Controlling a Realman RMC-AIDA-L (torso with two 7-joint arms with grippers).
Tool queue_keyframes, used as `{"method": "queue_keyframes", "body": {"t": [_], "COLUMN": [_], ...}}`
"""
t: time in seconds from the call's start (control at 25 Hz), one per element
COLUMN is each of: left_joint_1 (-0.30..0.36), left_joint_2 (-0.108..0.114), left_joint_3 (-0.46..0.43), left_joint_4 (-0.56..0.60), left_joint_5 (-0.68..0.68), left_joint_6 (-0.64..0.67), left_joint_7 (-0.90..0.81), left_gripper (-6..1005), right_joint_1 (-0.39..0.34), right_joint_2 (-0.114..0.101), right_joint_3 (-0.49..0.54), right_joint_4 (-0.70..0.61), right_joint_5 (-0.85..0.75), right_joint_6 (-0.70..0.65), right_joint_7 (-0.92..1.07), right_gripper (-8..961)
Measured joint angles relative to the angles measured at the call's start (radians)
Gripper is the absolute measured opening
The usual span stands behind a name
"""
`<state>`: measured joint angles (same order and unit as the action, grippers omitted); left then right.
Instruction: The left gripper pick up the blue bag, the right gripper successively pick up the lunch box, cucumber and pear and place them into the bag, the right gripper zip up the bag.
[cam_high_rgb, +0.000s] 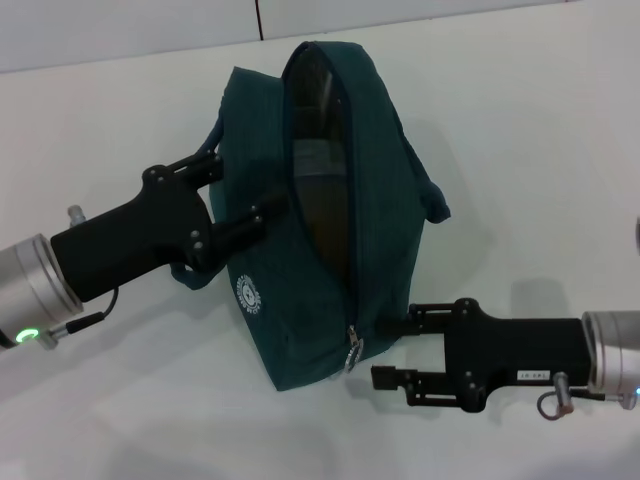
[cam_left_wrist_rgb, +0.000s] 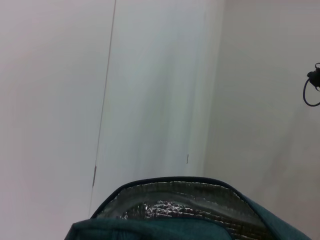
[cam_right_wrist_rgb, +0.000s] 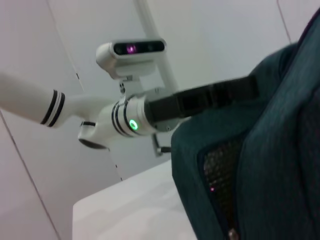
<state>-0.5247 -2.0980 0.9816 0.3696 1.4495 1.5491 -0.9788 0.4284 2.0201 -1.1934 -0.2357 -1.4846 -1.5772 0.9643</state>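
Note:
The blue bag (cam_high_rgb: 385, 210) stands upright mid-table with its long zipper open down the front. My left gripper (cam_high_rgb: 250, 183) reaches in from the left and is part open on the bag's side panel, just above a loop handle (cam_high_rgb: 192, 280). At the lower right, my right gripper (cam_high_rgb: 381, 350) is open, its fingertips just to the right of the metal zipper pull (cam_high_rgb: 352, 352) at the bag's lower end. The left wrist view shows the bag's silver lining (cam_left_wrist_rgb: 175, 205). The bag (cam_right_wrist_rgb: 260, 165) fills the right side of the right wrist view. Lunch box, cucumber and pear are out of view.
The white table (cam_high_rgb: 520, 150) spreads all around the bag. The bag's second handle (cam_high_rgb: 437, 200) sticks out on the right side. In the right wrist view the left arm (cam_right_wrist_rgb: 200, 100) and its wrist camera (cam_right_wrist_rgb: 132, 50) show behind the bag.

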Motion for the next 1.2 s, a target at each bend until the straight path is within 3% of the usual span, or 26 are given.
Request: {"method": "queue_keyframes", "body": {"t": [0.2, 0.6, 1.0, 1.2], "left_joint_1": [0.000, -0.013, -0.023, -0.024], "left_joint_2": [-0.001, -0.001, -0.002, -0.001], "left_joint_3": [0.000, 0.000, -0.001, 0.000], "left_joint_4": [-0.008, -0.023, -0.033, -0.036], "left_joint_5": [-0.001, -0.002, -0.002, -0.002], "left_joint_6": [0.000, -0.001, -0.001, -0.001], "left_joint_7": [0.011, 0.020, 0.030, 0.033], "left_gripper": [622, 623, 624, 624], "right_joint_1": [0.035, 0.065, 0.105, 0.105], "right_joint_2": [0.007, 0.008, 0.008, 0.008], "right_joint_3": [-0.072, -0.100, -0.394, -0.451], "right_joint_4": [0.001, 0.002, -0.019, -0.037], "right_joint_5": [0.007, 0.090, 0.299, 0.332], "right_joint_6": [0.050, 0.093, 0.138, 0.162], "right_joint_7": [0.050, 0.085, 0.152, 0.174], "right_gripper": [550, 542, 533, 529]}}
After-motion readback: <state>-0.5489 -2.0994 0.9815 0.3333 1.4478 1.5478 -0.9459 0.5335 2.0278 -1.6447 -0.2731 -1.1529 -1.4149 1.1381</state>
